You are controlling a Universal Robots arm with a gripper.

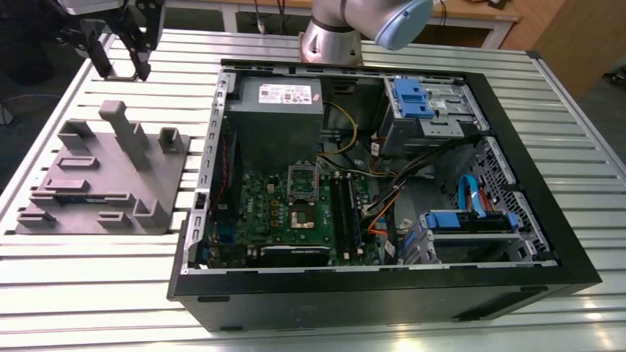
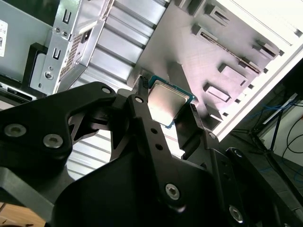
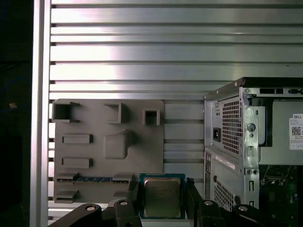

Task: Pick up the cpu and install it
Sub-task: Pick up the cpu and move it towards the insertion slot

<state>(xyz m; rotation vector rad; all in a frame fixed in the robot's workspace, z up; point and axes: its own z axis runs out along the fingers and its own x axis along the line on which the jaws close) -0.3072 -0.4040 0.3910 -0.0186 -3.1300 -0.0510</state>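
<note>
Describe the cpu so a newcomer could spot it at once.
Find the open computer case on the slatted table; beside it lies a grey fixture plate, with the gripper near it. Between the gripper's black fingers sits the cpu: a small flat square, silvery top, green rim, unlike the plate's all-grey blocks.

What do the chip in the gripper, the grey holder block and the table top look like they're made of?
The cpu: a metal lid, judging by its brushed silvery sheen, on a thin teal-edged board, probably laminate.
The grey holder block: matte, uniform grey with moulded pockets, so likely plastic, maybe printed.
The table top: ribbed slats with bright reflections, apparently aluminium profile.
</note>
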